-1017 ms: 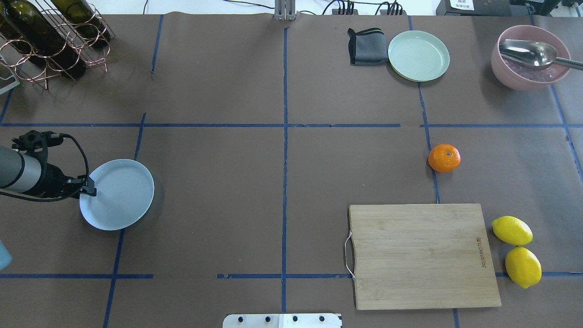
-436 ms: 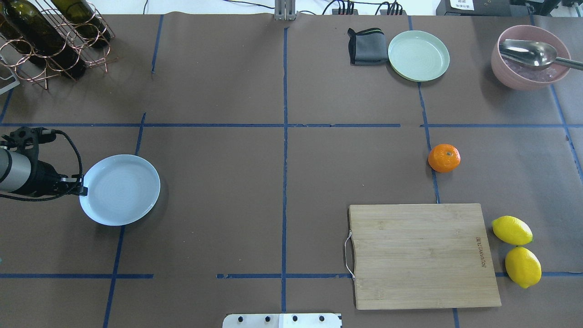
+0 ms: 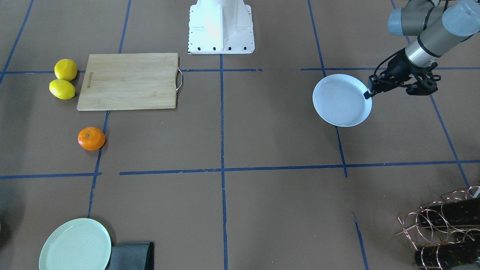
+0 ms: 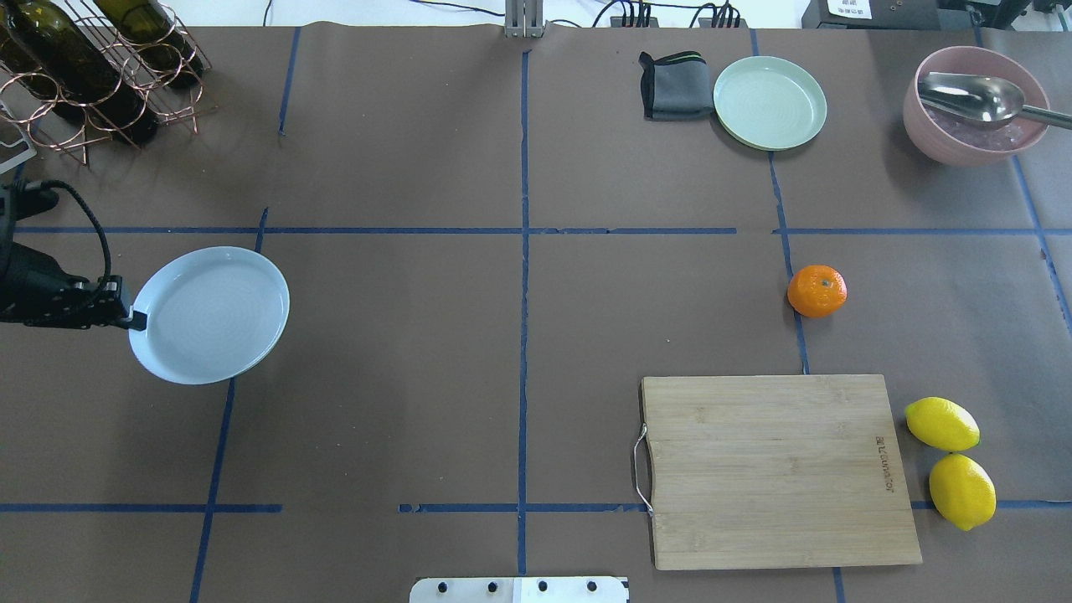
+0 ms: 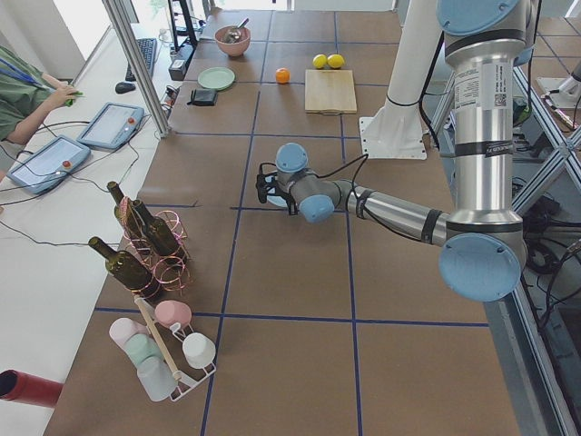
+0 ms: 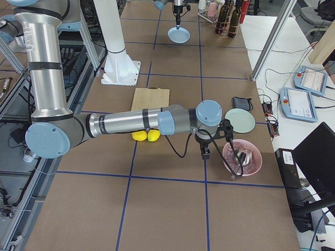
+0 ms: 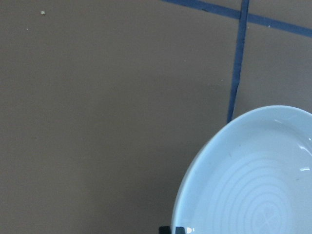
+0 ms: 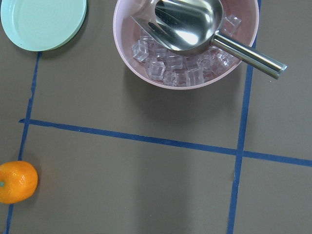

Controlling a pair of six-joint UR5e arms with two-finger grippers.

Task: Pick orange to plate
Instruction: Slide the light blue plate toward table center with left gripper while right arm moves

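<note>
The orange [image 4: 816,291] rests on the brown table right of centre, on a blue tape line beyond the cutting board; it also shows as orange [image 3: 91,138] and orange [image 8: 17,182]. Far to the left, the bluish-white plate [image 4: 209,314] hangs tilted above the table. My left gripper [image 4: 134,320] is shut on its near-left rim, seen too as left gripper [image 3: 368,93] on the plate [image 3: 342,100]. The plate [image 7: 253,180] fills the left wrist view's lower right. My right gripper [image 6: 205,154] hovers near the pink bowl, above the orange's area; whether it is open or shut I cannot tell.
A wooden cutting board [image 4: 779,469] lies at the near right with two lemons [image 4: 950,456] beside it. A pale green plate [image 4: 770,102], a grey cloth [image 4: 674,85] and a pink bowl [image 4: 971,105] with ice and a metal scoop stand at the far right. A wine rack [image 4: 92,67] is far left.
The left arm has drawn back to the left and the plate in its grip has risen and shifted toward the table's far side. The orange has not moved.
</note>
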